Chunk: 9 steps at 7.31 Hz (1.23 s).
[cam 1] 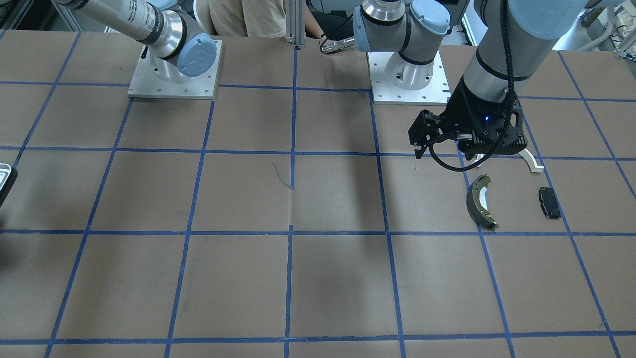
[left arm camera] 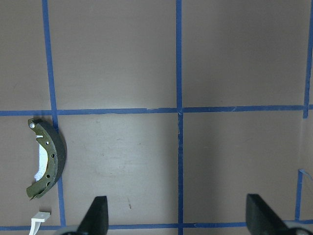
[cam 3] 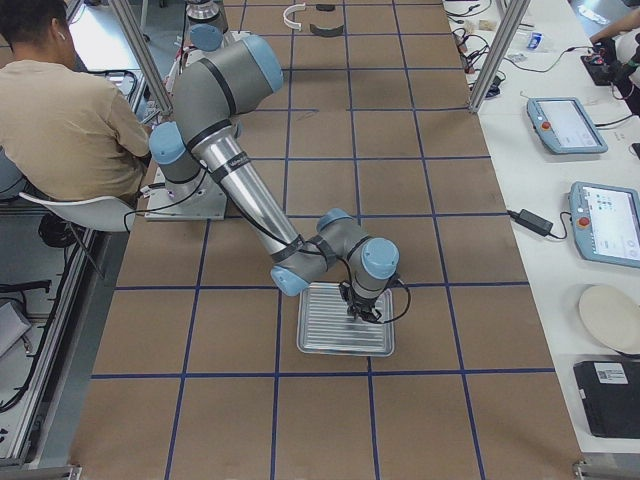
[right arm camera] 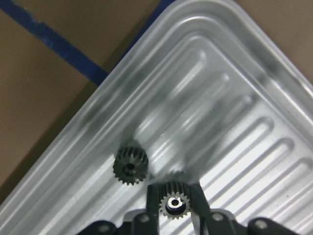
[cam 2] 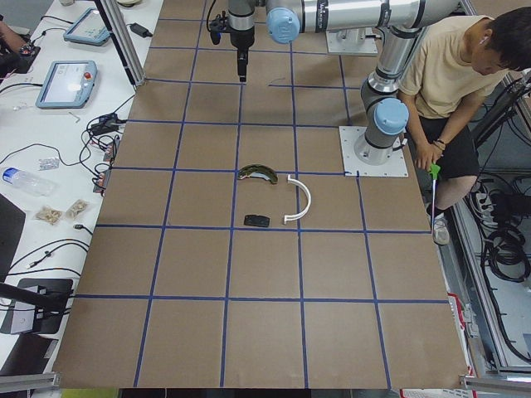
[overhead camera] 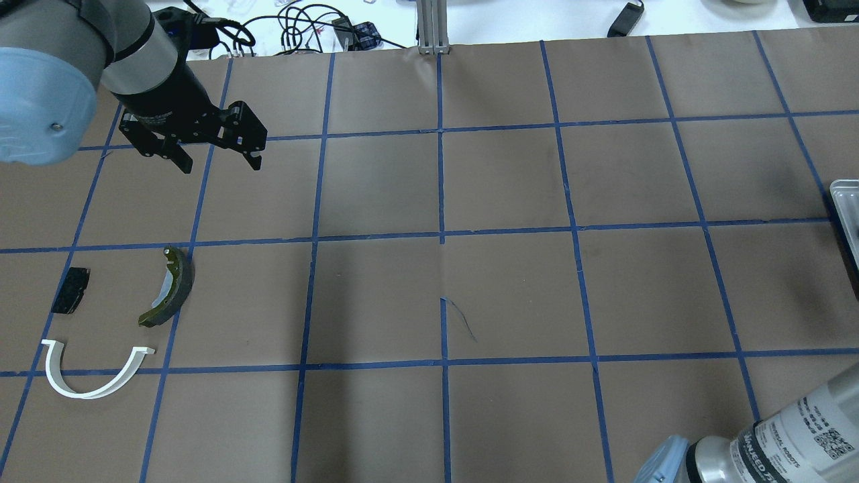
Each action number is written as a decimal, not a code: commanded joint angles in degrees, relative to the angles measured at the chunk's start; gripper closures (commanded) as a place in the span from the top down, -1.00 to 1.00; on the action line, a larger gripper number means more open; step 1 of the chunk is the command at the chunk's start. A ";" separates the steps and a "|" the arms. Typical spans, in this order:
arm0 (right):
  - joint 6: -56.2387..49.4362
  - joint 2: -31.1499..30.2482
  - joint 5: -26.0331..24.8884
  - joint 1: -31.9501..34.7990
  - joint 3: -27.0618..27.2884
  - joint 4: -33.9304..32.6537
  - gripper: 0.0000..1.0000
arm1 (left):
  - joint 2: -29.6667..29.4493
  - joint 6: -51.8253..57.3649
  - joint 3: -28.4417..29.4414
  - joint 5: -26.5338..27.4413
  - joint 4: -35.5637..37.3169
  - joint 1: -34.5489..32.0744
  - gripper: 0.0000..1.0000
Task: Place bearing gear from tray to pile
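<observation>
1. At the far left of the overhead view lies the pile (overhead camera: 100,322), three parts close together but not touching: a small black pad (overhead camera: 70,290), a white arch piece (overhead camera: 94,372) nearer the robot, and an olive-and-black brake shoe (overhead camera: 171,287) to the pad's right.
2. Beyond the pile, the left gripper (overhead camera: 218,161) hangs above the table (overhead camera: 510,282). Its two fingers are spread wide and nothing is between them. Its wrist camera looks down on the brake shoe and one tip of the arch.
3. The middle of the table is brown paper crossed by blue tape lines.
4. At the right edge, only a corner of the tray (overhead camera: 844,201) shows. The side view shows it as a silver ribbed tray.
5. The right gripper (right arm camera: 174,196) is down in the tray. Its jaws are pressed against both sides of the bearing gear (right arm camera: 174,204), a small toothed wheel with a shiny centre.
6. A second gear (right arm camera: 129,166), dark at its centre, lies on the tray just beside the gripped one.
</observation>
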 commanded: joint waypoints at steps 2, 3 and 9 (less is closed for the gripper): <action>13.35 -3.32 -0.31 5.48 -0.07 -2.61 -0.80 | 0.07 0.00 -0.06 -0.03 0.00 -0.03 1.00; 20.10 -5.25 -0.83 9.87 0.28 -1.48 -0.79 | -0.10 0.00 0.02 -0.03 0.09 -0.03 1.00; 74.19 -11.24 -1.19 46.84 2.91 8.81 -0.77 | -0.19 0.00 -0.06 -0.03 0.09 0.06 1.00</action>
